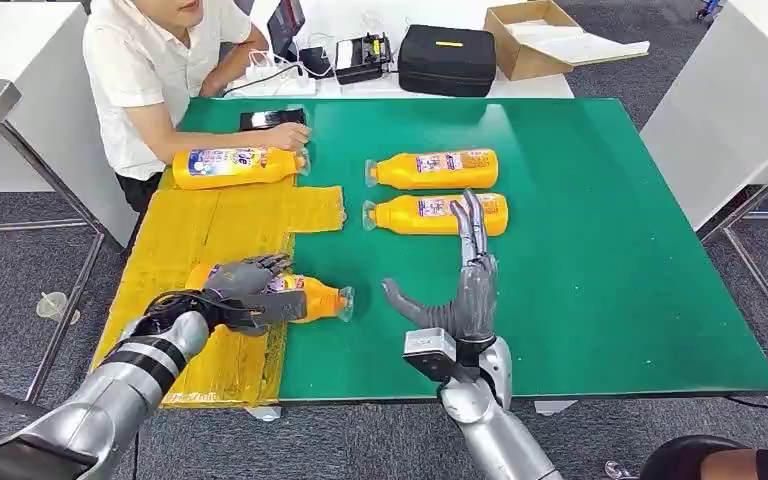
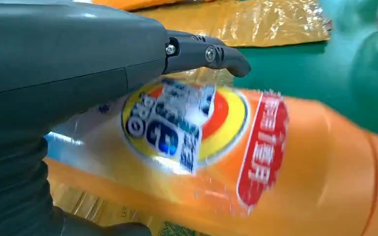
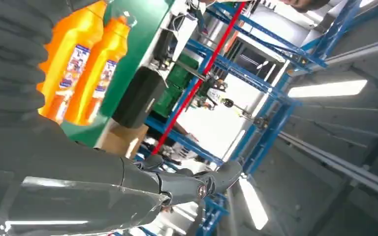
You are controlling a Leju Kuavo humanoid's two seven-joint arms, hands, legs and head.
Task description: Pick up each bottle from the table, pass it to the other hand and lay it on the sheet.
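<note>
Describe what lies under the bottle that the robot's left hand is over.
Under the bottle, the yellow sheet and the green table edge show. The left hand covers the bottle's base.

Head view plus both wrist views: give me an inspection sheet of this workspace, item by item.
Surface: green table, with a yellow sheet on its left part.
Job's things: one bottle at the sheet's far edge under a person's hand; two bottles lying side by side on the green; a fourth bottle under the left hand.
Clutter: phone, black case, cardboard box.
Hands: left hand open over the fourth bottle at the sheet's edge; right hand empty, fingers spread.
Cables: power strip with leads.
Surroundings: grey carpet, neighbouring tables, blue racking.
</note>
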